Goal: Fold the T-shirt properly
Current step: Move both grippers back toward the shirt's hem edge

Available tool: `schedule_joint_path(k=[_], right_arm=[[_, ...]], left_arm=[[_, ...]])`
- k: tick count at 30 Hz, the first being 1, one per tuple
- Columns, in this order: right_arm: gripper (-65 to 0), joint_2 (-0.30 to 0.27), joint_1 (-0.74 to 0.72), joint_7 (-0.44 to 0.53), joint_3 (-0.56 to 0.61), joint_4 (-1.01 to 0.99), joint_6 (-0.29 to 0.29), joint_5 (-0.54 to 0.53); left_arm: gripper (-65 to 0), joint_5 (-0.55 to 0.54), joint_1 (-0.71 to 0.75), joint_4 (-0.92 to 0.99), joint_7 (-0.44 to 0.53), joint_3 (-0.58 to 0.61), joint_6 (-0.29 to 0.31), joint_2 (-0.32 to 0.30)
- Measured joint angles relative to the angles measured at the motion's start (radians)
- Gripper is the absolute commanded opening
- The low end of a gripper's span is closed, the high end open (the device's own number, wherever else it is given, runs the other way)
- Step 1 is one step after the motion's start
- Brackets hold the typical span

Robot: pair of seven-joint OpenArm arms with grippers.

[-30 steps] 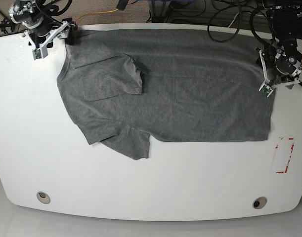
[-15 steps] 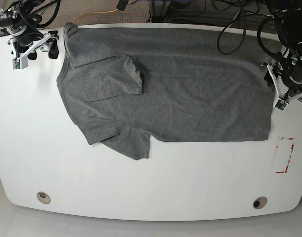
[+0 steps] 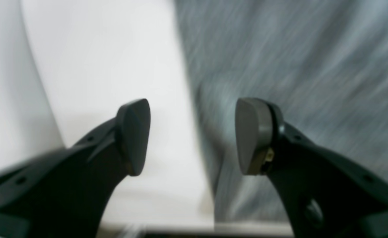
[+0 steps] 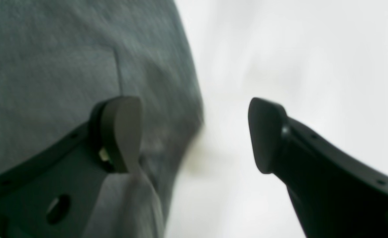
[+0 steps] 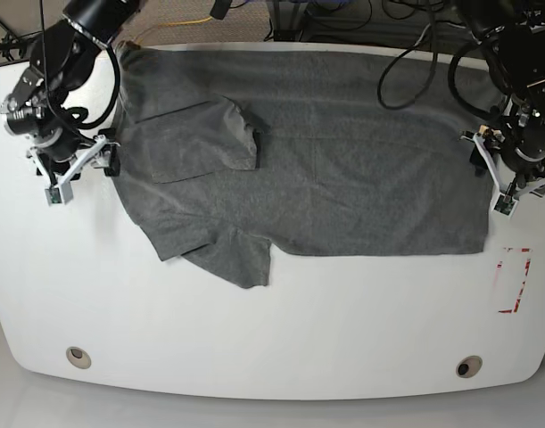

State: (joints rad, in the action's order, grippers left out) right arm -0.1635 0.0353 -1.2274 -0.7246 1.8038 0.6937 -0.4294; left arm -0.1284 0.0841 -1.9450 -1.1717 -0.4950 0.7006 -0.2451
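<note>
The grey T-shirt [image 5: 343, 160] lies flat across the back half of the white table [image 5: 254, 330], with one sleeve folded onto the body at the left. My right gripper [image 5: 101, 159] is open at the shirt's left edge. In the right wrist view the gripper [image 4: 194, 135] straddles that edge, with the shirt [image 4: 65, 66] under one finger. My left gripper [image 5: 491, 178] is open at the shirt's right edge. In the left wrist view the gripper [image 3: 194, 137] straddles the edge of the shirt [image 3: 296, 66]. Neither gripper holds cloth.
A red-marked label [image 5: 513, 281] lies on the table by the front right of the shirt. Two round holes [image 5: 78, 357] [image 5: 468, 366] sit near the front edge. Cables [image 5: 415, 53] hang over the back edge.
Both grippers have moved forward along the shirt's side edges; the right one came down from the back left corner. The shirt's back left corner has shifted slightly.
</note>
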Motion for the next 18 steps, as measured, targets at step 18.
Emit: schedule_joint_path(k=[18], right_arm=[[-17.0,-0.08,-0.411,0.385,0.28,-0.755,0.002,0.222]], left_arm=[[-27.2,0.151,-0.059,0.004,0.072,0.022,-0.001,0.113]])
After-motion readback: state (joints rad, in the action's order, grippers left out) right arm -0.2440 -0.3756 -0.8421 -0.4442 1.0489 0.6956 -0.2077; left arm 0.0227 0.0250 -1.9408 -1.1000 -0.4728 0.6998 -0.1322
